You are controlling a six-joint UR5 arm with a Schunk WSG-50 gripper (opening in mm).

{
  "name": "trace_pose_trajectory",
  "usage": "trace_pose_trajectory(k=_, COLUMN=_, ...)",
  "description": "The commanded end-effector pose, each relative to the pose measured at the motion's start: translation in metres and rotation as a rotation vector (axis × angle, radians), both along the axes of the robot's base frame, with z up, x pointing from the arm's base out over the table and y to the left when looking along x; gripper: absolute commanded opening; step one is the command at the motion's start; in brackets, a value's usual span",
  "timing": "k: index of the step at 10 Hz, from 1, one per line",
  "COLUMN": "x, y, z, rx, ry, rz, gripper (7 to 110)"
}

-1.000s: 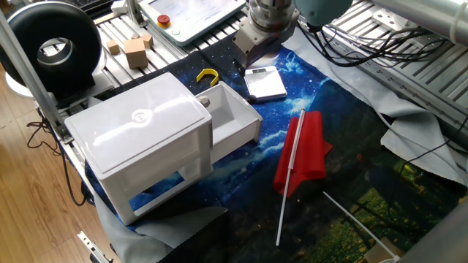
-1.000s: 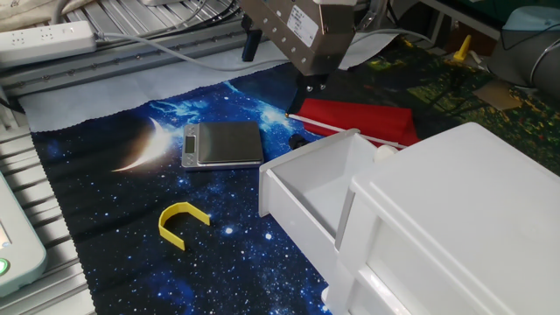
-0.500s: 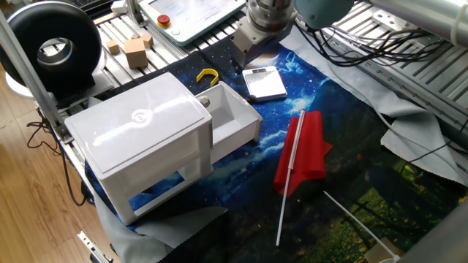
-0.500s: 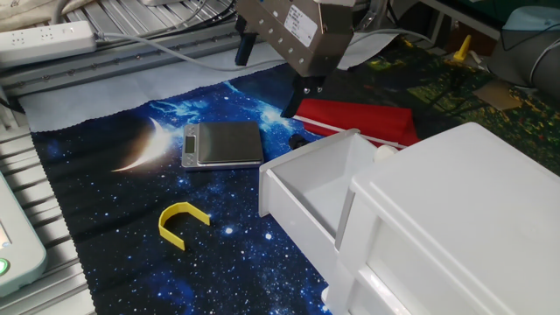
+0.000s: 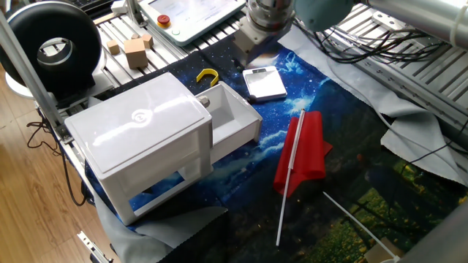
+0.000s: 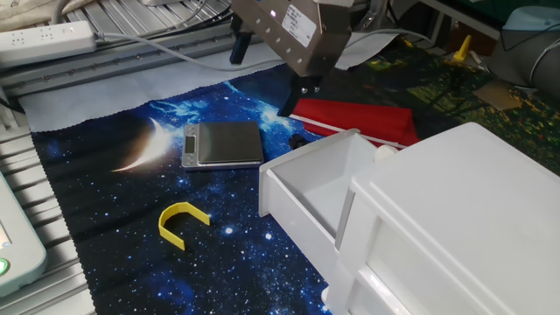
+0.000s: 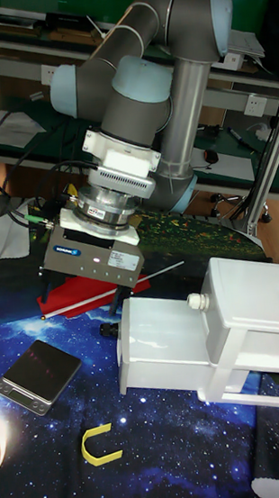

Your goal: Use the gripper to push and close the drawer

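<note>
A white drawer (image 6: 308, 194) on a blue starry cloth (image 6: 114, 201), beside a yellow hook (image 6: 181, 222) and red folder (image 6: 359, 119).

Open starry cloth at frame centre before the drawer (image 6: 306, 197) front. Flanked at left by a flat scale (image 6: 222, 143), at lower left by a yellow clip (image 6: 182, 220). Behind, upper centre, a red folded cloth (image 6: 359, 118) with a white rod (image 6: 350, 129) across it.

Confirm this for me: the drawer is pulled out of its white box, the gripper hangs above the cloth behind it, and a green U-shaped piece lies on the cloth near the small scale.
One thing is wrong: the U-shaped piece is yellow, not green, as the other fixed view shows. The rest holds: the drawer is pulled out of its white box, and the gripper hangs above the cloth near the small scale.
</note>
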State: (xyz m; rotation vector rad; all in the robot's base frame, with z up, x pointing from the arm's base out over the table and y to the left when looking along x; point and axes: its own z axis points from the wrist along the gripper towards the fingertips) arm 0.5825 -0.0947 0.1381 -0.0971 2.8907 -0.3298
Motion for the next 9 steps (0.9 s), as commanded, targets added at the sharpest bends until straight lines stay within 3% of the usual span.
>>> trace_pose_trajectory(k=1, x=-0.012, y=-0.015, z=0.002, rx=-0.063, ry=0.056, rz=0.021, gripper=109)
trace_pose_trajectory(k=2, x=-0.012, y=0.007, z=-0.003, rx=0.038, ry=0.048, rz=-0.01, gripper=109)
trace_pose_trajectory(k=3, x=-0.013, y=0.019, z=-0.005, rx=0.09, ry=0.048, rz=-0.032, gripper=109)
trace_pose_trajectory(k=5, x=-0.017, y=0.011, z=-0.005, rx=0.061, ry=0.061, rz=-0.041, gripper=109)
trace_pose_trajectory(k=7, x=-0.017, y=-0.005, z=-0.001, rx=-0.009, ry=0.06, rz=-0.042, gripper=109)
trace_pose_trajectory(k=9, x=-0.012, y=-0.008, z=0.0, rx=-0.011, ry=0.032, rz=-0.08, gripper=109)
